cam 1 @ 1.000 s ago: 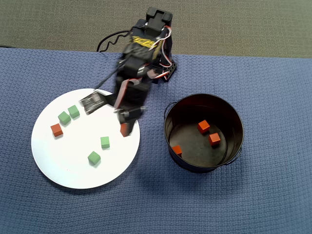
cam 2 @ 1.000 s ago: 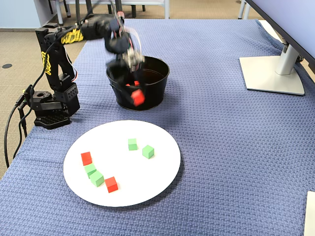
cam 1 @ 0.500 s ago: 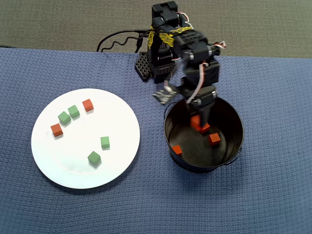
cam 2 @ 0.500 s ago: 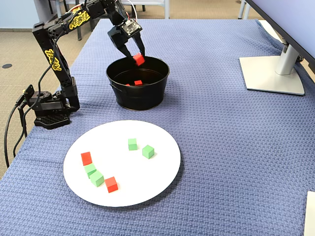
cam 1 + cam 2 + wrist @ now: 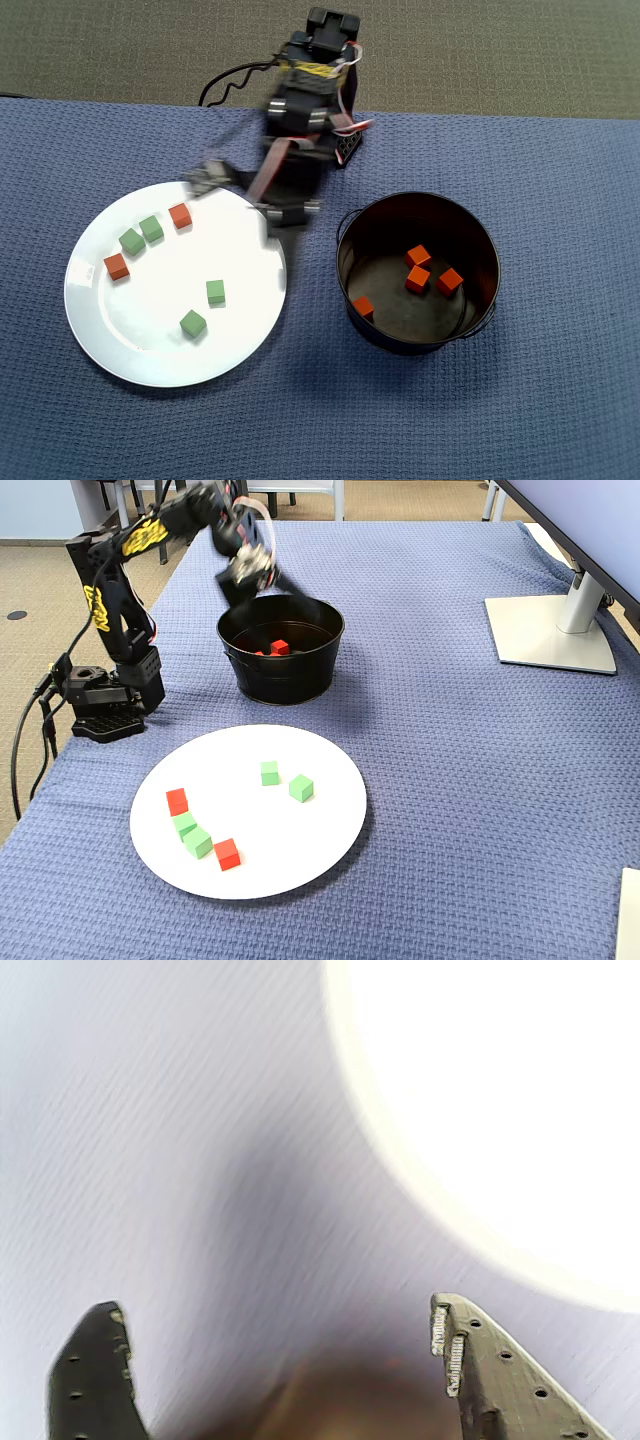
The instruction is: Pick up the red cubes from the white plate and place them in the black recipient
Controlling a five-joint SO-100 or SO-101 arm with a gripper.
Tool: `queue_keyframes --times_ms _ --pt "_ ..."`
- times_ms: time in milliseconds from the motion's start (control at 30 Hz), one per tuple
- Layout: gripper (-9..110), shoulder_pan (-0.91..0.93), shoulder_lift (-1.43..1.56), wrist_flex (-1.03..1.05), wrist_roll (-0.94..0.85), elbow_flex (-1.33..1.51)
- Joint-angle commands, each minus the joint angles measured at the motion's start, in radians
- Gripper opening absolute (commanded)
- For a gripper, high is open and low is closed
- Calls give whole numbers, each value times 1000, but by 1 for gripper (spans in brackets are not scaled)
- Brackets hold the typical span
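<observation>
Four red cubes (image 5: 418, 279) already lie in the black bucket (image 5: 346, 268), two wait on the white plate (image 5: 240, 340) among green cubes (image 5: 193, 323) — the gripper (image 5: 285, 1355) is spread and empty.

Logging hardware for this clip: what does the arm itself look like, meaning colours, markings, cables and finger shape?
The arm is black plastic with yellow markings on its links. It stands on a black base, with a black cable trailing from it. White and red wires loop near the wrist. In the wrist view the gripper has two dark tapered fingers dotted with small holes.
</observation>
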Motion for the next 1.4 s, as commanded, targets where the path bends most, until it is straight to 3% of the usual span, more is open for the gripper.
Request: queue_keyframes --times_ms 0,200,367,633,1033,1367 --pt "30 282 -32 -80 -325 14" --pt "30 531 -95 -51 -604 23" --pt "30 637 -112 -20 -624 114" --pt "30 687 -193 -199 -649 325" --pt "26 736 -308 -275 -821 298" --pt "20 739 -345 -353 -836 339"
